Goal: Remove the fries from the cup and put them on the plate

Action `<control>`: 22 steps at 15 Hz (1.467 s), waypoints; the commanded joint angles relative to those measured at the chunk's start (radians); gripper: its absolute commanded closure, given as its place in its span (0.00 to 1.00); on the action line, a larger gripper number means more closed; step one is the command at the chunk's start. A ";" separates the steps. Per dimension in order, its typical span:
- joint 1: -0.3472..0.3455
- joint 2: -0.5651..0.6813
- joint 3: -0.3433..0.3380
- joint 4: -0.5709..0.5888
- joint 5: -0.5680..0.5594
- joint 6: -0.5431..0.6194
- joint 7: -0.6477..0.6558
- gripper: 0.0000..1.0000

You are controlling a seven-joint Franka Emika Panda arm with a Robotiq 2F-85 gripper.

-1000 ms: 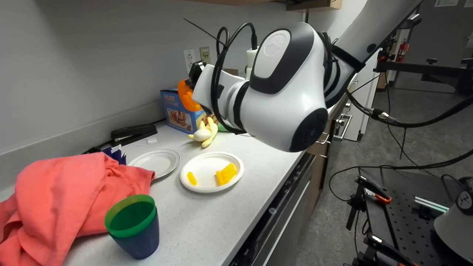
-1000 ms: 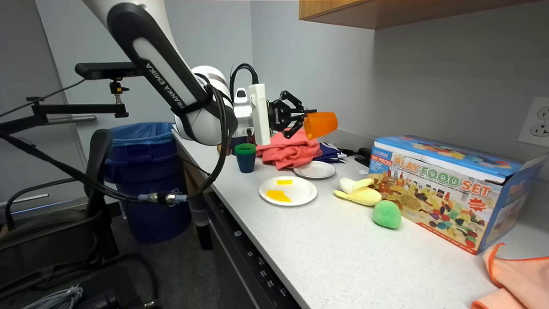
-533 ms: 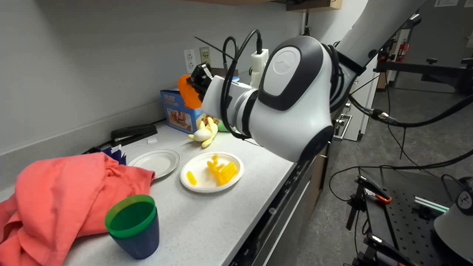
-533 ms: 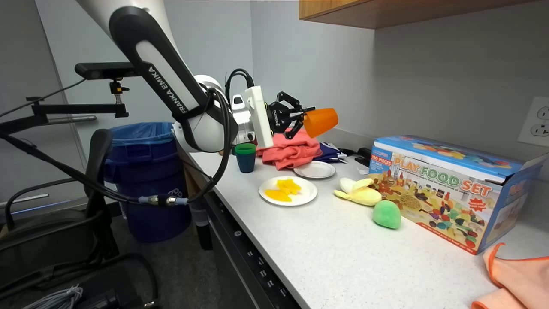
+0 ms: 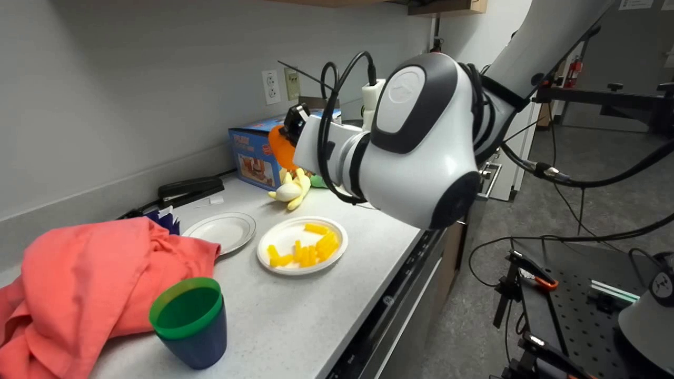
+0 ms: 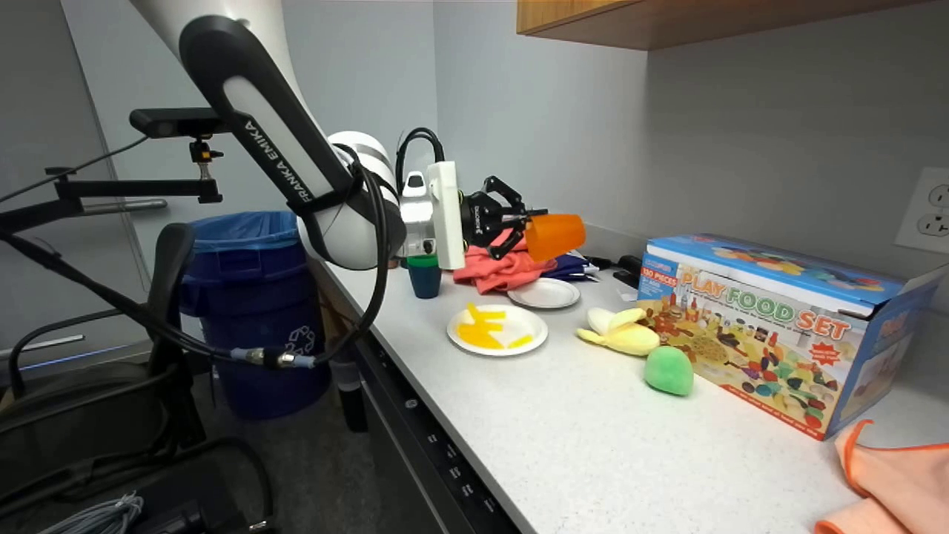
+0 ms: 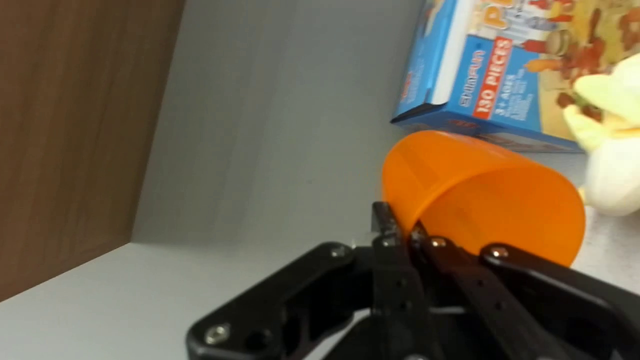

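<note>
The claw (image 7: 404, 226) is closed tightly on the orange cup (image 6: 556, 237), pinching its wall at the rim; in the wrist view one finger sits inside and one outside. The cup hangs tipped on its side above the tabletop (image 6: 563, 430), its mouth end toward the claw. The yellow fries (image 5: 310, 254) lie on the white plate (image 5: 285, 237), most in a loose heap, one stick apart in an exterior view (image 6: 520, 341). Just beside is a second dish (image 5: 226, 231), near a red cloth (image 5: 100, 279). A green toy (image 6: 669, 369) lies near a box (image 6: 749, 334).
</note>
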 commanded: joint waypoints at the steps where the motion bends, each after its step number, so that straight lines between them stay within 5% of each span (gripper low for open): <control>1: -0.042 -0.026 -0.011 0.043 0.162 0.196 -0.087 0.99; 8: -0.116 -0.062 -0.071 0.129 0.675 0.521 -0.399 0.99; 15: -0.178 -0.017 -0.137 0.121 1.260 0.666 -0.781 0.99; 19: -0.362 0.023 0.013 0.117 1.591 0.690 -0.997 0.99; 22: -0.555 0.065 0.211 0.164 1.838 0.637 -1.144 0.99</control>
